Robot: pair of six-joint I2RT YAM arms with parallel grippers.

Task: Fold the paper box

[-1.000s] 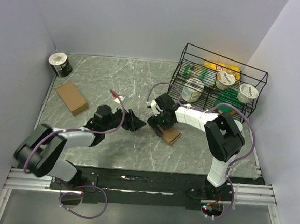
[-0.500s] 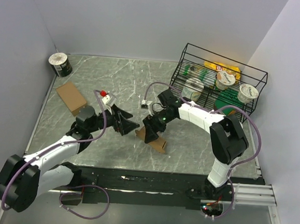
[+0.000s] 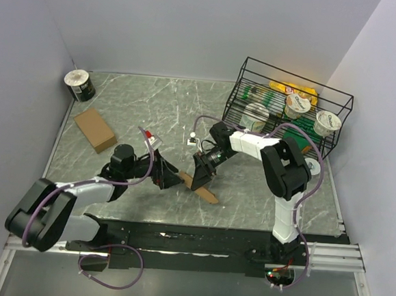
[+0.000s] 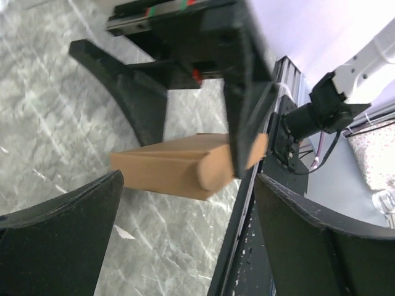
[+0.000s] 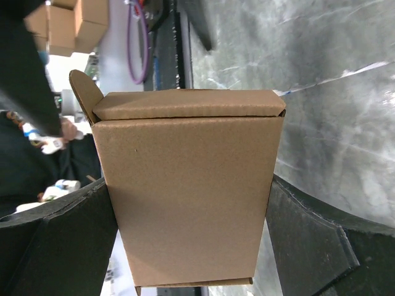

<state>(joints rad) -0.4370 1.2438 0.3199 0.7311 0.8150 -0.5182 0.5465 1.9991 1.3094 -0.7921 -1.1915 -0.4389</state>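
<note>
A small brown paper box [image 3: 204, 192] sits at the table's front middle, tilted. In the right wrist view the box [image 5: 185, 216] fills the gap between the fingers [image 5: 321, 246], its lid flap laid over the far end and a rounded tab [image 5: 80, 89] sticking out. My right gripper [image 3: 202, 170] is shut on the box. My left gripper [image 3: 170, 178] is open and empty, just left of the box. In the left wrist view the box [image 4: 166, 166] lies beyond my open left gripper [image 4: 188, 206], with the right gripper's fingers [image 4: 145, 98] clamping it from above.
A closed brown cardboard box [image 3: 95, 129] lies at the left. A dark tub with a white lid stands in the far left corner. A black wire basket [image 3: 325, 141] with cups and packets stands at the far right. A small white scrap [image 3: 190, 140] lies mid-table.
My right gripper has carried the box left and toward the front edge. My left arm swung about and its open gripper now sits close to the box's left side.
</note>
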